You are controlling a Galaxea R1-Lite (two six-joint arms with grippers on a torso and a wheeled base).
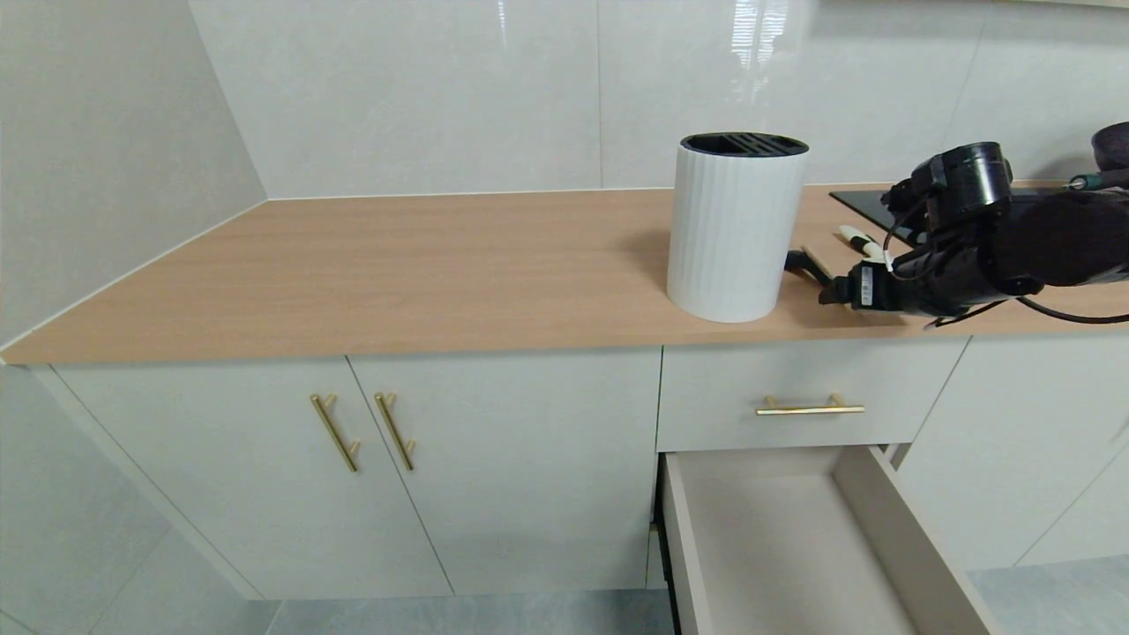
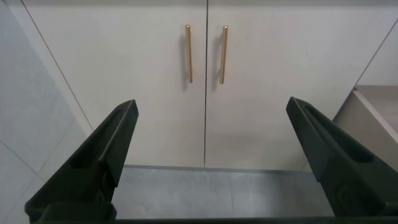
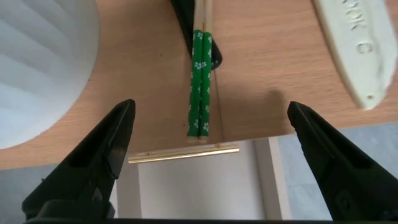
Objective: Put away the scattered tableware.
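Task things: a pair of chopsticks (image 3: 200, 93) with green flowered ends lies on the table (image 1: 441, 265), just beside the white ribbed holder (image 1: 736, 238). They rest across a black utensil (image 3: 182, 15), and a white utensil (image 3: 351, 43) lies near them, apart.
Chopstick position: the green ends come close to the front edge of the table, above the drawers.
Right gripper (image 3: 211, 115): low over the table edge, with its jaws wide apart, one on each side of the green ends. It touches nothing.
Left gripper (image 2: 211, 109): down in front of the cabinet doors (image 2: 205, 93), with its jaws apart and nothing between them.
Storage: the lower drawer (image 1: 776, 547) stands pulled out under the table; the holder has dark slots on top, and I cannot tell what is inside them.
Done: I judge that only the drawer is prepared.
Left: all three pieces are on the table, not yet gripped. The chopsticks seem to be first to grasp and carry away, then the other two.
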